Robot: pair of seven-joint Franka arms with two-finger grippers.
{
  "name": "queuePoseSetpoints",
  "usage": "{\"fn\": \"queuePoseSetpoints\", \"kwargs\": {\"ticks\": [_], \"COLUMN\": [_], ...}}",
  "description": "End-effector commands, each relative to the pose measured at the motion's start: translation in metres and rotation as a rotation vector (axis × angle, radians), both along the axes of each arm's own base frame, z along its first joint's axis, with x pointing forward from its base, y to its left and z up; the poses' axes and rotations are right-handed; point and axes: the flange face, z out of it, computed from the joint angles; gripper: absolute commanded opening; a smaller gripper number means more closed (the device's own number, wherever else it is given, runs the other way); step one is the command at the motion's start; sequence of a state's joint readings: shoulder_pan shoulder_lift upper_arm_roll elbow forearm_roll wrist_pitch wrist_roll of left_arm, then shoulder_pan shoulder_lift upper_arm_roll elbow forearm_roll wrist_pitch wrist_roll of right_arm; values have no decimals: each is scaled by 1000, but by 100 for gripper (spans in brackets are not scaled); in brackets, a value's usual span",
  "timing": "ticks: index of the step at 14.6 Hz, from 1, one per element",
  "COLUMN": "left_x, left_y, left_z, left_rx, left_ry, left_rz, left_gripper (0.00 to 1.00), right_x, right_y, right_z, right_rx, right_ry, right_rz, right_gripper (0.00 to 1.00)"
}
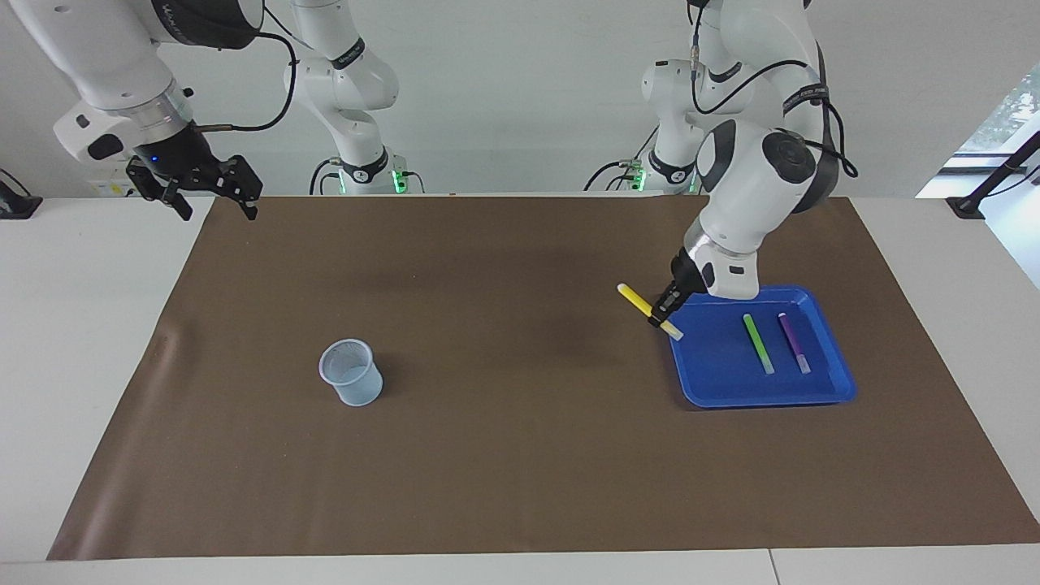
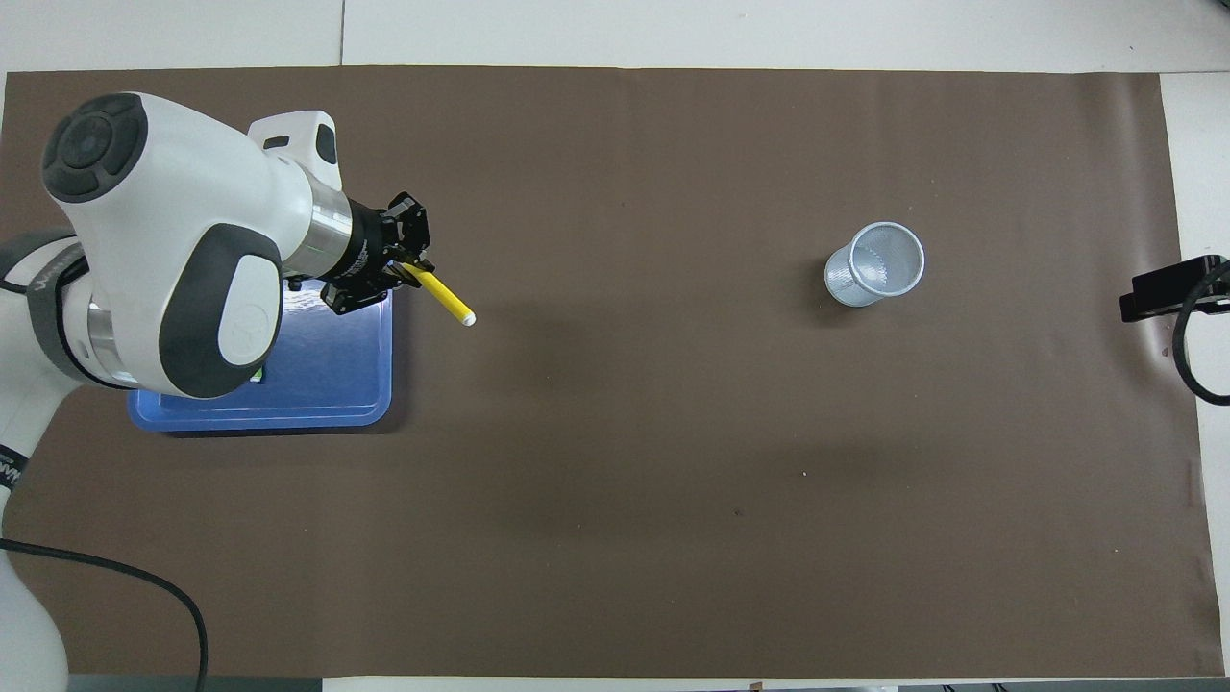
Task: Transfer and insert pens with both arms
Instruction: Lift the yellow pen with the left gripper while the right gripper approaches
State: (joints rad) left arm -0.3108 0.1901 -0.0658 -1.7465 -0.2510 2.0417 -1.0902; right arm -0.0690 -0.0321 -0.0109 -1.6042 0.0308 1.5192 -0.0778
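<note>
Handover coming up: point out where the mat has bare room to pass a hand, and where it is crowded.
Bare brown mat runs between the mesh cup and the blue tray. The crowded part is at the tray: the left gripper holds the yellow pen over its edge, with the green pen and purple pen inside. The right gripper waits open above the mat's corner.

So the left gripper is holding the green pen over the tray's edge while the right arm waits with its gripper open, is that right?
Not quite: the left gripper holds the yellow pen, not the green one. The facing view shows the green pen lying in the blue tray beside the purple pen. The rest stands: the right gripper waits open.
</note>
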Motion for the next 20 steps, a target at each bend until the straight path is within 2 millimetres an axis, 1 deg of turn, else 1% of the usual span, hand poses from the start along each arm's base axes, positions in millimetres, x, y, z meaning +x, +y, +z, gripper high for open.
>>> {"fn": "queuePoseSetpoints", "kwargs": {"ticks": [1,3,5,6,7,8,9,10,11,12,13,14,15,16,17,18,19,20], "left_x": [1,-4,-15,-17,-18,-20,-25,-32,-35,-38,-39,-38,-43,-49,-49,-53,-63,-65], "left_y": [-45,-71,-97,-101,-104,-111,-121,-133,-140,-148,-152,-153,-162,-172,-175,-184,-197,-200], "left_z": [14,19,24,25,25,28,29,28,31,34,37,35,36,36,38,41,44,45], "left_rx": [-67,-120,-160,-184,-218,-254,-284,-290,-302,-315,-323,-331,-345,-357,-372,-397,-414,-424], "left_ry": [46,56,61,83,106,115,119,119,118,118,118,122,129,124,105,96,89,81], "left_rz": [160,233,263,293,312,324,328,331,363,391,406,420,420,413,417,430,429,433], "left_gripper": [0,0,0,0,0,0,0,0,0,0,0,0,0,0,0,0,0,0], "right_x": [-12,-15,-24,-30,-35,-34,-31,-28,-28,-30,-31,-29,-26,-22,-19,-16,-16,-15], "right_y": [36,61,73,79,86,88,96,103,106,109,118,125,128,140,147,154,166,170], "right_z": [-11,-21,-28,-37,-40,-43,-42,-47,-53,-66,-73,-83,-92,-98,-102,-104,-105,-106], "right_rx": [143,242,365,441,515,556,602,657,701,723,743,775,812,843,855,855,854,850], "right_ry": [-17,-47,-26,6,8,-27,-63,-52,-36,-25,-26,-18,-16,-16,-20,-36,-40,-43], "right_rz": [36,50,0,-63,-104,-130,-152,-190,-225,-250,-259,-280,-315,-332,-341,-347,-342,-363], "right_gripper": [100,100,100,100,100,100,100,100,100,100,100,100,100,100,100,100,100,97]}}
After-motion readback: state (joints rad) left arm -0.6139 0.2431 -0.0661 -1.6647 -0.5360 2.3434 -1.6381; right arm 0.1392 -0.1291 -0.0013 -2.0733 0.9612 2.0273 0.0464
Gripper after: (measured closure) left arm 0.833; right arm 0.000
